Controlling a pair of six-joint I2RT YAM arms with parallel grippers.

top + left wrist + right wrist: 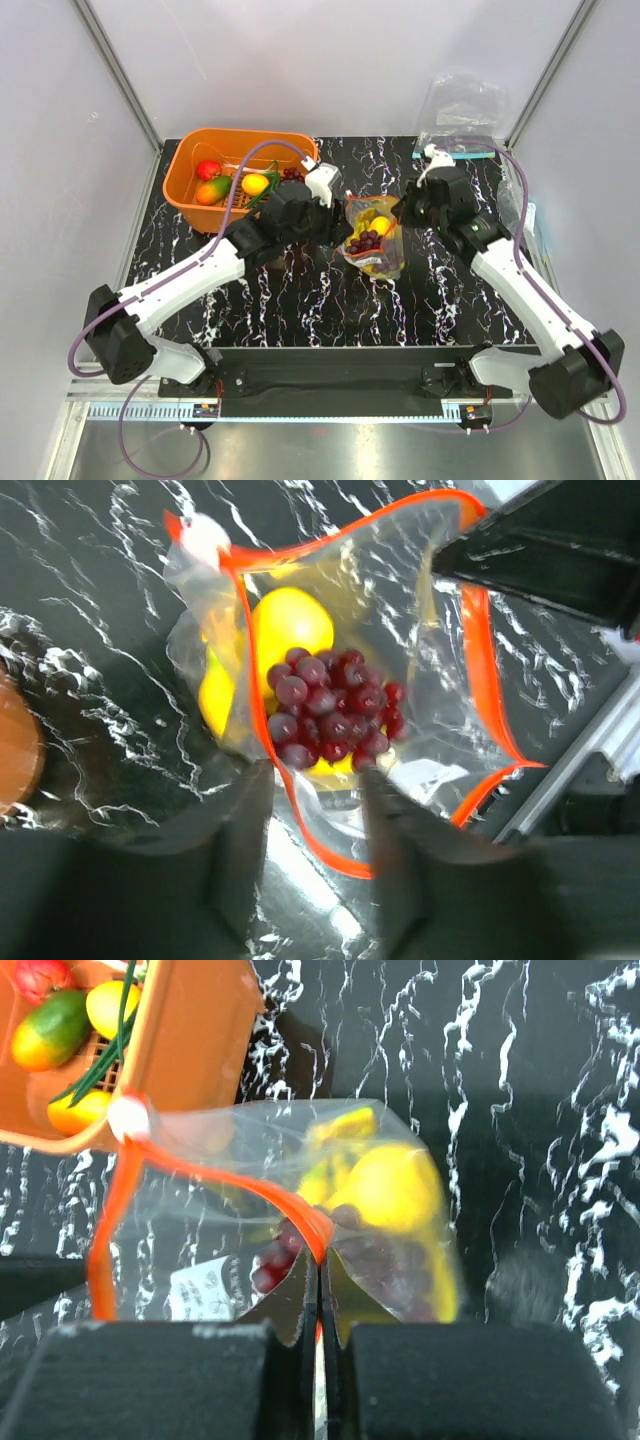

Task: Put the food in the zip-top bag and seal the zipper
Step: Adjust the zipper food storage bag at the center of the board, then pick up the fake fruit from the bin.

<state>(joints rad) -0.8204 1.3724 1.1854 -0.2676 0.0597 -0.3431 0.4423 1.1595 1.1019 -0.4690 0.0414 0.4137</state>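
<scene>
Top view. Shows the zip-top bag (372,240) held upright in the middle of the table (300,300), just right of the orange basket (240,133). Puts the left gripper (340,222) at its left edge and the right gripper (403,212) at its right edge. Shows the food inside: grapes (366,241) and yellow pieces.

Left wrist. Looks down into a gaping mouth, with grapes piled over a lemon (290,620) and the red-orange zipper (243,630) ringing both. Shows the left fingers (245,820) parted, straddling the near lip without pinching it. Holds nothing.

Right wrist. Shows the right jaws pressed together on the zipper strip, clamping one lip, with fruit visible behind the film.

Risks, by judgement only. With a single lip gripped, likely to drag or tip the bag on any pull from the right, spilling grapes through the open mouth. Could fold the strip, or trap film or fruit in the track, leaving a gap in the seal. Could also miss the thin, slack lip on closing the left claw.
</scene>
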